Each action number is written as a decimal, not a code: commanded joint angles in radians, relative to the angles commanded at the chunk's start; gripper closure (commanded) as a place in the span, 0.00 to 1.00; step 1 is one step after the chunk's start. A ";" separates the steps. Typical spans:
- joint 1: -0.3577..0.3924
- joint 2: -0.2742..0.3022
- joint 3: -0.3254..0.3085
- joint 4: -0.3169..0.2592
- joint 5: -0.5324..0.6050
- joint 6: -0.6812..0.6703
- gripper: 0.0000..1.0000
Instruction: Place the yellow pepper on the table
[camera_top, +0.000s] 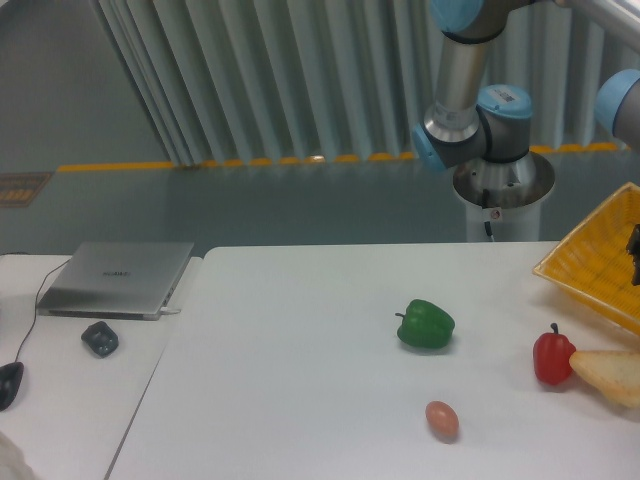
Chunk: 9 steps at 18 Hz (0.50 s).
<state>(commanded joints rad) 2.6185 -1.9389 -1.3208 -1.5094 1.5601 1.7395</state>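
the egg (442, 420) sits nearest, on the table (300, 380). no yellow pepper shows. it may be in the yellow basket (590, 265), where a dark gripper bit (634, 245) pokes in; i cannot tell its grip.

In front of you a green pepper (426, 324) sits near the middle of the large white surface, stem toward the left. Nearer you and slightly right of it lies a small brownish egg-shaped object (442, 420), apart from everything else. At the right edge you have a red pepper (552, 357) standing upright, touching or just beside a pale piece of bread (609, 376) that runs out of view. Behind them a yellow basket (592, 262) sits tilted, cut off by the frame. On the smaller desk to your left you see a closed grey laptop (120, 278), a small dark object (100, 338) before it, and a black mouse (9, 383) with its cable.
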 joint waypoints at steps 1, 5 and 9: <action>0.002 0.002 -0.002 -0.002 0.000 0.000 0.00; -0.003 0.024 -0.012 0.002 0.003 0.000 0.00; 0.035 0.043 -0.043 0.024 0.041 -0.046 0.00</action>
<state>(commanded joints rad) 2.6535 -1.8961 -1.3636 -1.4851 1.6013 1.6937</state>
